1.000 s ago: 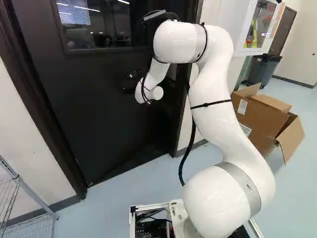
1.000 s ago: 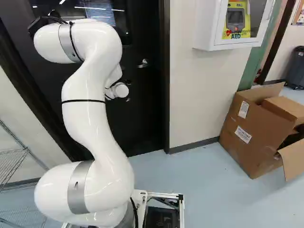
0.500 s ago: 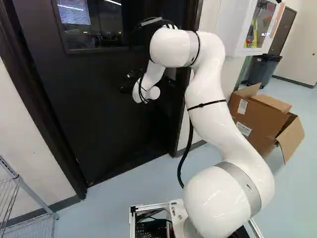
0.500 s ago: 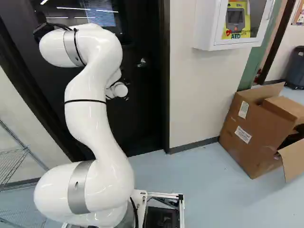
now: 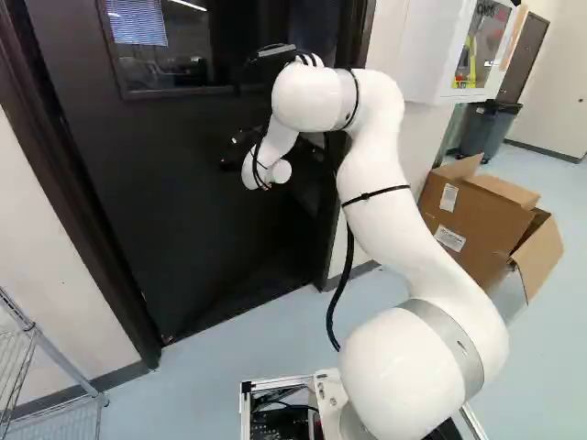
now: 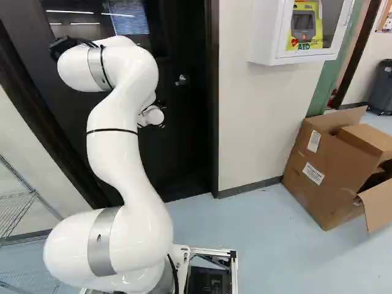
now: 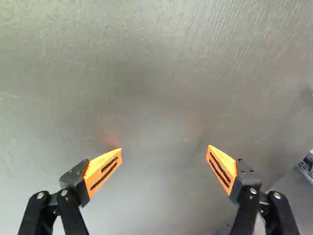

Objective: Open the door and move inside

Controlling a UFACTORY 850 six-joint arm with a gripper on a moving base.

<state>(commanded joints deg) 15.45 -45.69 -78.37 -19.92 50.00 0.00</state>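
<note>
"aed" on yellow sign [image 6: 311,46]; labels [image 6: 313,173] on box [image 6: 337,168]

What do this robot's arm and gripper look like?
The arm is glossy white with rounded joints, grey bands, thin black straps and a black cable. The gripper is black, with visible screws and two orange, wedge-shaped pads with dark slots.

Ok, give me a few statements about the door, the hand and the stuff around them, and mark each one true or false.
The dark door has a silver handle. True.
The hand is gripping the handle. False: the hand stands open, facing the door's flat surface.
The cardboard box has flaps sticking out. True.
The white cabinet stands on the floor. False: the white cabinet is mounted on the wall.
A wire shelf shows at the left of the left base view. True.
</note>
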